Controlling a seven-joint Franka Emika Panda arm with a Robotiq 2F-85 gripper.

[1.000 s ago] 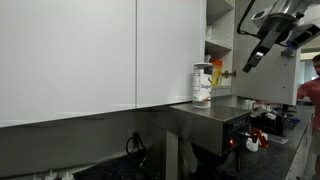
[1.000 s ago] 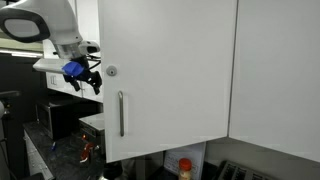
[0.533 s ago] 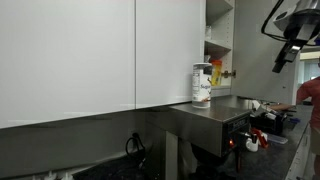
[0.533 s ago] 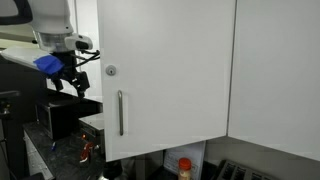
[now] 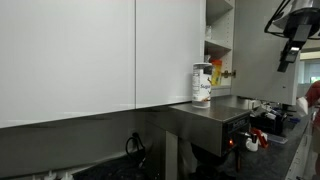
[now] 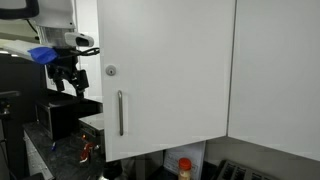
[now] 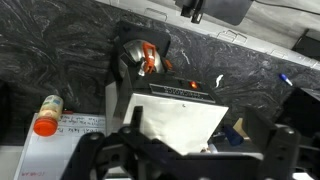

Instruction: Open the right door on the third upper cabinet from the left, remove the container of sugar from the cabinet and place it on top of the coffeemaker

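Note:
The sugar container (image 5: pixel 202 84), whitish with a printed label, stands upright on the flat steel top of the coffeemaker (image 5: pixel 222 111), just in front of the open third upper cabinet (image 5: pixel 221 30). The right door (image 6: pixel 165 70) is swung open, with its silver handle (image 6: pixel 121 112) near its left edge. My gripper (image 5: pixel 286 58) is open and empty. It hangs in the air well away from the container; it also shows in an exterior view (image 6: pixel 68 78). The wrist view looks down on the coffeemaker's top (image 7: pixel 175 125) between my open jaws (image 7: pixel 200 152). The container does not show there.
Slim yellow and red bottles (image 5: pixel 217 72) stand on a cabinet shelf behind the container. An orange-capped bottle (image 7: pixel 46 116) stands on the dark counter beside the machine. Broad closed white panels (image 5: pixel 80 50) fill one side. A person's arm (image 5: pixel 308 92) is at the frame edge.
My gripper has drawn back from the sugar container and the cabinet. It has kept moving in the last half second. The container has stayed on the coffeemaker.

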